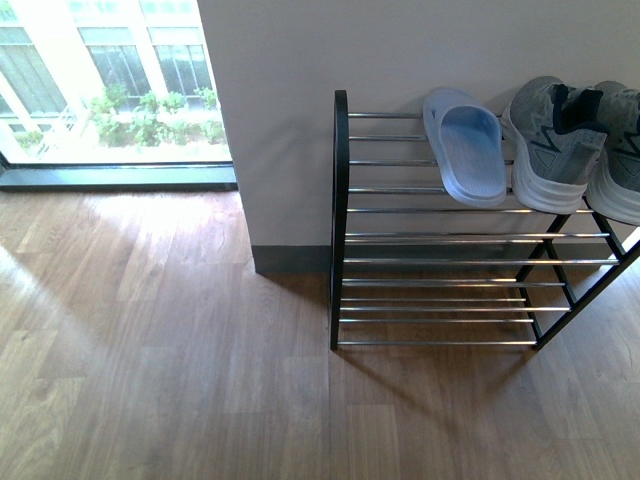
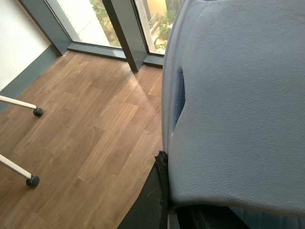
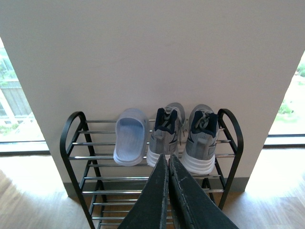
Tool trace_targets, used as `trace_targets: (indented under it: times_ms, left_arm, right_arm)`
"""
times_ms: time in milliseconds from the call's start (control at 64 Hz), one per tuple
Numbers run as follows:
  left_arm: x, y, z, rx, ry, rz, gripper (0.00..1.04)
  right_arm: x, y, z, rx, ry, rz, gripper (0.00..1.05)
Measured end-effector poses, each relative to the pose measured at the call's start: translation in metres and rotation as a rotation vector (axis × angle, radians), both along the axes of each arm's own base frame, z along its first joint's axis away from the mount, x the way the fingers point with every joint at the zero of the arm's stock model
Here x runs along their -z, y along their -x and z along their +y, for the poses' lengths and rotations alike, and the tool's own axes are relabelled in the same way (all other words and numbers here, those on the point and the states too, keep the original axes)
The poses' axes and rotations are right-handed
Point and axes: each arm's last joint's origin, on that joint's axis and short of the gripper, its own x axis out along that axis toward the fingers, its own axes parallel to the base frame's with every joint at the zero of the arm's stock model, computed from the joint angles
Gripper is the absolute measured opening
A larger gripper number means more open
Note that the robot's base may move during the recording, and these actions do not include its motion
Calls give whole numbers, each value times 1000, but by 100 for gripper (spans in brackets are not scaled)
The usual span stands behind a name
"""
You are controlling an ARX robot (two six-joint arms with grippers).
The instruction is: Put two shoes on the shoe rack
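Observation:
The shoe rack [image 1: 340, 220] stands against the white wall, its top tier holding one pale blue slide sandal [image 1: 465, 150] and a pair of grey sneakers [image 1: 550, 140] to its right. Neither arm shows in the front view. In the left wrist view my left gripper [image 2: 164, 191] is shut on a second pale blue slide sandal [image 2: 233, 105], which fills most of that picture; two dark fingers show, one partly under the sandal. My right gripper [image 3: 167, 164] is shut and empty, hanging in front of the rack [image 3: 71, 131], facing the sneakers [image 3: 164, 133] and the sandal [image 3: 129, 142].
Wooden floor [image 1: 150, 350] lies in front of the rack. A floor-length window [image 1: 110, 90] is left of the wall. Two white legs on black casters [image 2: 33, 180] stand on the floor in the left wrist view. The rack's lower tiers [image 1: 440, 300] hold nothing.

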Motion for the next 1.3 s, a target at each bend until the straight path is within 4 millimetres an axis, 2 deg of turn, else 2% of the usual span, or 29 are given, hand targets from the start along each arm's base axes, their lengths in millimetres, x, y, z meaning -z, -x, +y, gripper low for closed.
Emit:
trace_targets:
  times_ms: [469, 547, 578, 1297]
  left_arm:
    - [0, 0, 0, -7, -3, -2, 2]
    - [0, 0, 0, -3, -1, -2, 2]
    - [0, 0, 0, -3, -1, -2, 2]
    - [1, 0, 0, 3, -1, 4, 2]
  right_arm:
    - [0, 0, 0, -4, 0, -2, 79]
    - [0, 0, 0, -3, 0, -2, 94]
    - [0, 0, 0, -4, 0, -2, 97]
    - [0, 0, 0, 3, 0, -2, 96]
